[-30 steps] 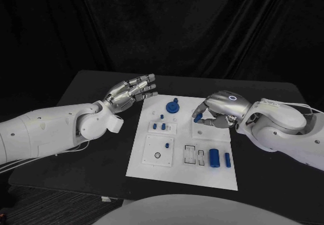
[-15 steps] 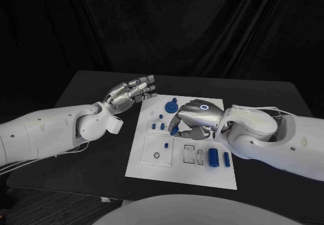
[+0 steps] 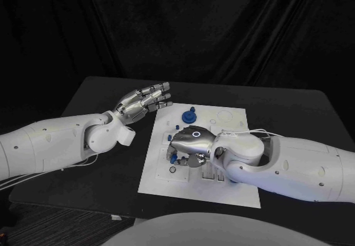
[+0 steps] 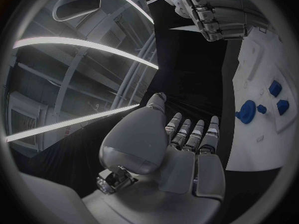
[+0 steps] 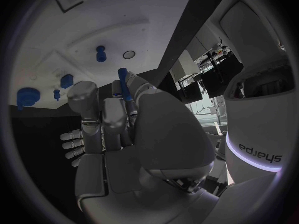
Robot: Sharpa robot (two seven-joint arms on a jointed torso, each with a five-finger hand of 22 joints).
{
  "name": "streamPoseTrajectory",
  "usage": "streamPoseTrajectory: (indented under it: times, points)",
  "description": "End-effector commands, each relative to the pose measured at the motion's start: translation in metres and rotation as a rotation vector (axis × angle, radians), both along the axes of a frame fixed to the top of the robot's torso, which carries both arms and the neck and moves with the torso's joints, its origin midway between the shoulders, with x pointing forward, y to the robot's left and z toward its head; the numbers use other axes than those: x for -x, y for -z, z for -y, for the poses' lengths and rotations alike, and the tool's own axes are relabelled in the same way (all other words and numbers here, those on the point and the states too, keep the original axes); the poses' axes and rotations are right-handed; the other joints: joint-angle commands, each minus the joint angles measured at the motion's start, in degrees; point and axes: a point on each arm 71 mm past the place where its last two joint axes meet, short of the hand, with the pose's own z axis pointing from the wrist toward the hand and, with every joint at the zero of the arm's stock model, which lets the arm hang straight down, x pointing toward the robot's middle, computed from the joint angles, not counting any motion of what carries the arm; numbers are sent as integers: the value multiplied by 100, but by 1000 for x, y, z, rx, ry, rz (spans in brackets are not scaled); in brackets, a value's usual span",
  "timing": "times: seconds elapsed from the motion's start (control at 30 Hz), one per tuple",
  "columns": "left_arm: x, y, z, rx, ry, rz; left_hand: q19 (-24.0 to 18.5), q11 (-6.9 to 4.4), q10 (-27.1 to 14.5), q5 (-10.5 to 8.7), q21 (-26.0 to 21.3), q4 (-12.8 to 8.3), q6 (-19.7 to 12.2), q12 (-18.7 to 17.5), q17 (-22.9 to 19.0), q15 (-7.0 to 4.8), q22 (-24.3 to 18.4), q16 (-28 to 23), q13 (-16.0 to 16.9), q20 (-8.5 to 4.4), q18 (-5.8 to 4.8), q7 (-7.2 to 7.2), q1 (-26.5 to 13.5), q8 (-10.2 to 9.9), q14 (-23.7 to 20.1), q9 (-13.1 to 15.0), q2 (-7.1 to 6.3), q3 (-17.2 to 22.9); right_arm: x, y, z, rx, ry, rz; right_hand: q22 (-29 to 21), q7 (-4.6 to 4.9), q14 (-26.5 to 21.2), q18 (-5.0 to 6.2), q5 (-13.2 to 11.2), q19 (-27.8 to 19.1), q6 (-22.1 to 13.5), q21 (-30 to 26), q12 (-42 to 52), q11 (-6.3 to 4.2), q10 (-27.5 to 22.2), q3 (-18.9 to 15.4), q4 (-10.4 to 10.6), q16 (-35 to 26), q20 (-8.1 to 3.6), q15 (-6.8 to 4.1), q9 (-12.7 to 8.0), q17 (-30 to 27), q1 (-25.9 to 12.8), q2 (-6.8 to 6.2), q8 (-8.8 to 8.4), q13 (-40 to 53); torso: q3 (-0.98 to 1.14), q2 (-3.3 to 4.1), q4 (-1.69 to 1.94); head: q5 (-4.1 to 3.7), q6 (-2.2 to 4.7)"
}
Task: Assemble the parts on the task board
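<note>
From the head we see our right hand (image 3: 189, 147) low over the white task board's (image 3: 166, 186) left half, its wrist view revealing a slim blue peg (image 5: 122, 79) pinched in curled fingers, our left hand (image 3: 142, 101) raised, fingers apart, holding nothing, just left of the board's far edge

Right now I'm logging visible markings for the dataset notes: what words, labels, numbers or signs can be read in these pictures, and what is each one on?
"sharpa": on the white right arm by its glowing ring, seen upside down in the right wrist view.
The task board shows no readable text or numbers.
Neither robot hand, left or right, bears readable marks.
</note>
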Motion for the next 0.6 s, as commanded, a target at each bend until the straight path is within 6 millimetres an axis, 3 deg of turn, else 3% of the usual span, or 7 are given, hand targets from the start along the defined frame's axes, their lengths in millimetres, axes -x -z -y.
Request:
streamPoseTrajectory:
  times: [0.03,0.6]
  points:
    - [0,0,2,14,10,1,27,26,-8,26,19,-27,-15,20,3,19,-9,9,8,1,-53,-7,26,18,18,0,30,17,1,4,-4,16,2,18,653,4,145,-61,11,43,14,39,-27,-52,93,28,-15,30,-5,0,-4,17,-19,-53,-45,6,-1,0,-6,-1,-1]
    - [0,2,2,11,12,-4,25,22,-14,27,17,-35,-19,17,2,15,-16,7,7,-1,-56,-7,31,17,12,-1,44,31,2,16,-9,72,-7,8,652,14,142,-62,40,39,-7,65,-77,-47,122,71,-60,64,-3,4,-14,49,0,-72,-89,9,1,-6,-5,-4,-1]
